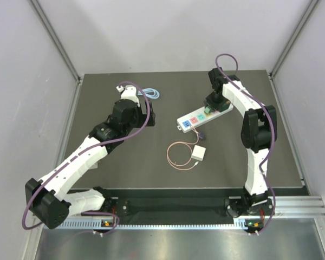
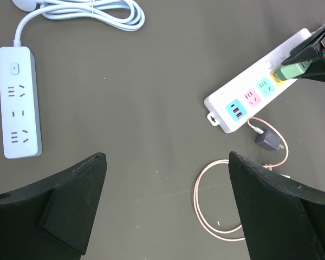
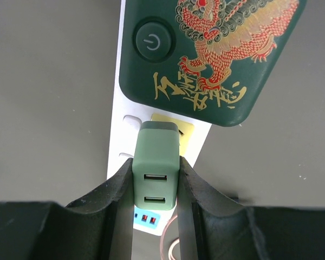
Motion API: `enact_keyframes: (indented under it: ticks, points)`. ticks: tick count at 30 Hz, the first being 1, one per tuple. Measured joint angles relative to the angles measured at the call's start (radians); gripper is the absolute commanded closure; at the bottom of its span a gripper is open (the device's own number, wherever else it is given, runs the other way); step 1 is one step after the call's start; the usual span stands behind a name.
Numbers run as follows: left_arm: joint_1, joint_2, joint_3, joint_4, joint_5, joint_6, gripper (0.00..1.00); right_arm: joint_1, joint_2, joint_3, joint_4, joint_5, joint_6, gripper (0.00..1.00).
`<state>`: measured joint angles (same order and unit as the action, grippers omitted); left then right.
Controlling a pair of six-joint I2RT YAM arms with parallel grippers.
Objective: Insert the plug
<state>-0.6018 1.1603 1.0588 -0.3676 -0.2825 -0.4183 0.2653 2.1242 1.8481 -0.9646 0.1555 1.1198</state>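
Plug (image 3: pixel 156 151) USB ports (image 3: pixel 155 177), right-wrist view only

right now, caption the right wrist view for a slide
Right gripper clamps a green USB charger at the yellow socket of the white power strip.

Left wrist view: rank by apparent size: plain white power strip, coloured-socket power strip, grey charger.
1-2, unranked: plain white power strip and coloured-socket power strip. They look much alike, and the coloured one's far end is covered, so no call.
3. grey charger, clearly smallest.
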Motion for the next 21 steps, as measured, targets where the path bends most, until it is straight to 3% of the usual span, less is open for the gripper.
enact_keyframes:
  ticks: [21]
  points:
    - [0.000,-0.013,-0.006,-0.001,-0.004,0.000,0.02,0.020,0.006,0.003,-0.012,0.031,0.078,1.00]
